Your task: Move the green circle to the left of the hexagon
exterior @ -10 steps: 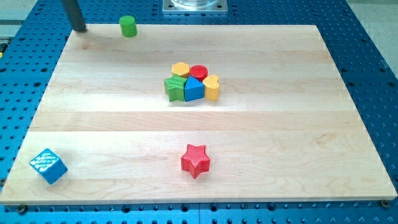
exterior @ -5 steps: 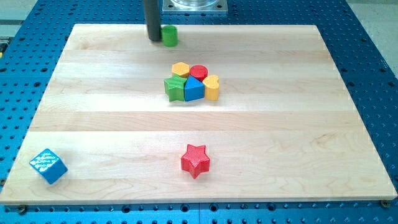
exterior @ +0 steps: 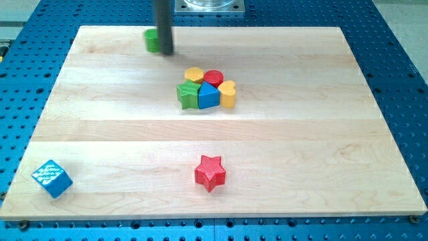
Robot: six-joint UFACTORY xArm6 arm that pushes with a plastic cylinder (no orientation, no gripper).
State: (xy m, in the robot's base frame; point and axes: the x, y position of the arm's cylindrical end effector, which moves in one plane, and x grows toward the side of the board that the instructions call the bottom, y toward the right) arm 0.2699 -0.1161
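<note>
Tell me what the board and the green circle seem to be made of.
Board: pale wood, smooth finish, with visible grain and plank seams. Green circle: likely painted wood or plastic, uniform matte colour; my tip partly hides it from the view's right, so I can't say which.

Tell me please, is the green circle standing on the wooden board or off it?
On it. The green circle stands near the board's top edge, with my tip touching its right side.

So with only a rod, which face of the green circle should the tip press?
Probably its upper-left side: the green circle sits up-left of the orange hexagon, so it must go down-right. My tip now touches its right side, the wrong one.
</note>
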